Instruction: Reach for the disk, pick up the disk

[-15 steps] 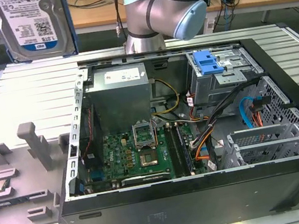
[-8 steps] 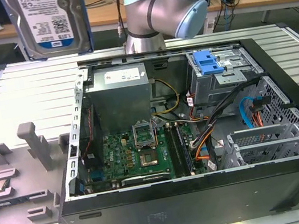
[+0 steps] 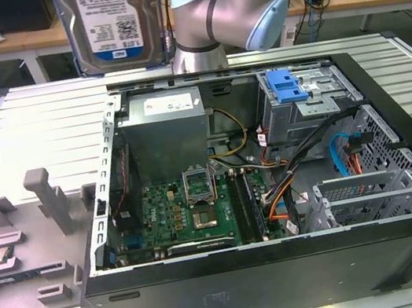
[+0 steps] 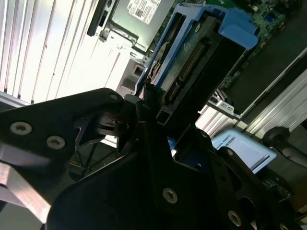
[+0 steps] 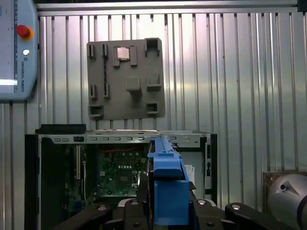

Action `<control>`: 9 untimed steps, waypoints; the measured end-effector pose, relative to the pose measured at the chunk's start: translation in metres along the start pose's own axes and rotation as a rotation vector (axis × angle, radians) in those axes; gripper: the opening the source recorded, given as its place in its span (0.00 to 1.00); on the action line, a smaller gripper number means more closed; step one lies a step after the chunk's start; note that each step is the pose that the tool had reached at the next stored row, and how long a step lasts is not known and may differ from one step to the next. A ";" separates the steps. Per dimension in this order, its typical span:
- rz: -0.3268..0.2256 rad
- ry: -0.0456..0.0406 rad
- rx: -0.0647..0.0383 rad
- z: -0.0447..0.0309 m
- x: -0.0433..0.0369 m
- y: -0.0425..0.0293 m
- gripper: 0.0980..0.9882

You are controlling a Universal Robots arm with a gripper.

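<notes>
Held the disk [image 3: 109, 18] clenched in the gripper [image 5: 168, 203], seen edge-on between the jaws in the first wrist view, blue frame [image 4: 235, 28] around it. Hung upright, well above the open computer case [image 3: 274, 269], just beside the arm [image 3: 236, 5] on the exterior view's left, label facing that camera. Ran straight out from the claw, long axis pointing away from the wrist, connector edge nearest it. Touched nothing else. Judged already lifted clear.
</notes>
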State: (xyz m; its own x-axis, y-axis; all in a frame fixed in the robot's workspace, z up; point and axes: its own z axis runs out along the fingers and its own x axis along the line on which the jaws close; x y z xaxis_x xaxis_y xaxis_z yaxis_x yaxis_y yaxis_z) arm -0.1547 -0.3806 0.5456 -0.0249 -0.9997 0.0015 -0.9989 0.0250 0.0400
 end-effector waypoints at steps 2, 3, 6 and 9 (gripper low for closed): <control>0.000 -0.0001 0.000 -0.0004 -0.0003 -0.0103 0.30; 0.000 0.0000 0.000 -0.0006 -0.0004 -0.0141 0.30; 0.000 -0.0001 0.000 -0.0011 -0.0008 -0.0279 0.30; 0.000 -0.0001 -0.001 -0.0015 -0.0011 -0.0383 0.30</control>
State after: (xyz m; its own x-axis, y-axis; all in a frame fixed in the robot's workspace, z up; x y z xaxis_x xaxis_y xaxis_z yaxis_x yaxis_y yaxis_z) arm -0.1164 -0.3805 0.5456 -0.0250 -0.9997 0.0014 -0.9989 0.0250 0.0406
